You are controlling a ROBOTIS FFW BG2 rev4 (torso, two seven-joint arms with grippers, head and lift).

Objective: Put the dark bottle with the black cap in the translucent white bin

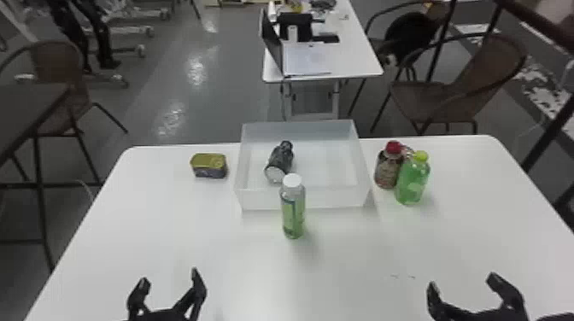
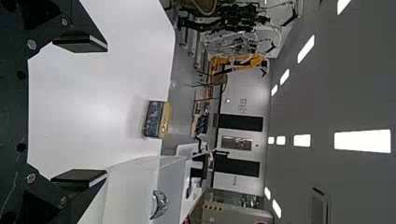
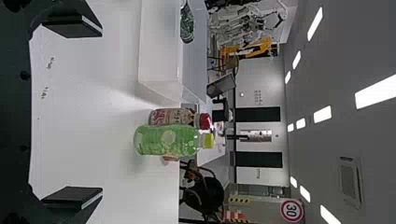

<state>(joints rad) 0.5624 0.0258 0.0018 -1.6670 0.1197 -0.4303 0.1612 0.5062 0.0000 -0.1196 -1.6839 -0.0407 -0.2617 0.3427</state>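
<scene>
On our white table [image 1: 128, 239], the translucent white bin [image 1: 341, 199] holds the dark bottle with the black cap [image 1: 280, 161].
We have the left gripper [image 1: 171, 278] and the right gripper [image 1: 462, 282] spread wide and empty at the table's near side; we see the yellow-capped green bottle [image 1: 412, 182] upright right of the bin, the white-capped bottle [image 1: 293, 215] upright just in front, the task's dark bottle on its side in the bin's left half, the red-capped bottle [image 1: 388, 170] upright beside the yellow-capped one, and the small tin [image 1: 209, 165] left of the bin.
</scene>
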